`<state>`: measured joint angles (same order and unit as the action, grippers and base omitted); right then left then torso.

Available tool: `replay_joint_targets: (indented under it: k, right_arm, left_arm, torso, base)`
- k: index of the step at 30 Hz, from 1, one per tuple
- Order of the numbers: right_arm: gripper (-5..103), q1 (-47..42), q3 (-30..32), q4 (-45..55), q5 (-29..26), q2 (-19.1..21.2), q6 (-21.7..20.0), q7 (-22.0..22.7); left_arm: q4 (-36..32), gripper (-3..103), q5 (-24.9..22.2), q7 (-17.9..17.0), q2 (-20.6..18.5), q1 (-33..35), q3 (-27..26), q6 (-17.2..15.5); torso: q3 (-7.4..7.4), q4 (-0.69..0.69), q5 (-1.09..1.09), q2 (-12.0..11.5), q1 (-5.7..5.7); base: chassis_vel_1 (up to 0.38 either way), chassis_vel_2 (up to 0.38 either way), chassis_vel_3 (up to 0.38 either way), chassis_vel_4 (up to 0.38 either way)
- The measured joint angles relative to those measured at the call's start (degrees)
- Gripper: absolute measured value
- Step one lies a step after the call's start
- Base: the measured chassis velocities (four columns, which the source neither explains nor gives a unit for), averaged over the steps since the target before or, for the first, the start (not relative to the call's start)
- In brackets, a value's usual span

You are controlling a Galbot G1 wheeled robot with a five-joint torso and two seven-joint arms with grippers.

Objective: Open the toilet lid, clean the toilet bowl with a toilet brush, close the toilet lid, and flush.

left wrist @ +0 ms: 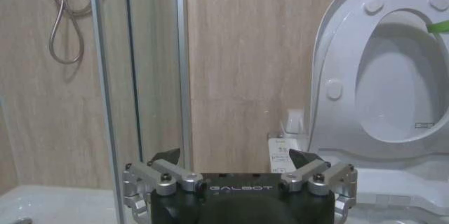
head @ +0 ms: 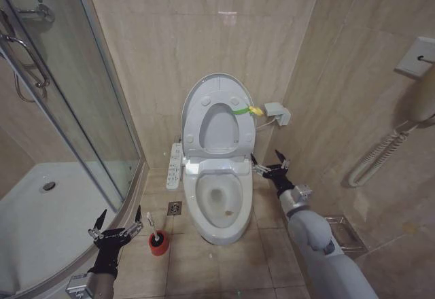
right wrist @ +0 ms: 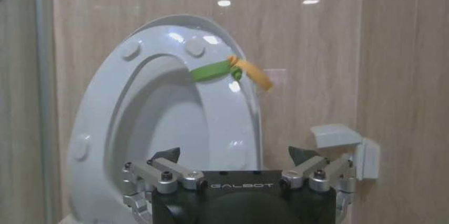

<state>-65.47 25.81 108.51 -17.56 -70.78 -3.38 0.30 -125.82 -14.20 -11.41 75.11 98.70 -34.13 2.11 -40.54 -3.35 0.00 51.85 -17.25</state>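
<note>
With the glossy white oval toilet lid (head: 216,102) up, we should lower our spread left end effector (head: 117,225) squarely over the thin white toilet brush (head: 155,232) (right end effector (head: 270,163) spread, still moving).

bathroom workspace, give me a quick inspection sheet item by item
surface: beige tiled floor, small floor drain.
job's things: toilet lid and seat raised against the wall, yellow-green loop on them; toilet bowl uncovered; toilet brush standing in its red holder.
clutter: nothing seen.
grippers: left gripper open, empty, beside the brush; right gripper open, empty, to the bowl's right.
cables: coiled cord on the right wall.
surroundings: glass shower enclosure, button panel.
</note>
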Motion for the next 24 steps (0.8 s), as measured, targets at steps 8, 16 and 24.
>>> replay_joint_targets:
  k: [8,16,24]
  right_arm:
    - [100,-3.9,0.8,-1.0,2.6,-1.5,3.4,-0.4]
    - [100,-4.8,1.9,-4.8,9.7,-4.6,8.8,3.9]
    - [100,-5.1,3.1,-6.4,11.2,-5.0,10.2,5.0]
  left_arm:
    - [0.0,100,0.0,0.0,0.0,0.0,0.0,0.0]
    - [0.0,100,0.0,0.0,0.0,0.0,0.0,0.0]
    - [0.0,100,0.0,0.0,0.0,0.0,0.0,0.0]
  torso:
    - [0.0,-0.01,0.0,0.0,0.0]
    - [0.0,0.0,0.0,0.0,-0.01]
    - [0.0,0.0,0.0,0.0,-0.01]
  base:
    - [0.0,0.0,0.0,0.0]
    - [0.0,0.0,0.0,0.0]
    - [0.0,0.0,0.0,0.0]
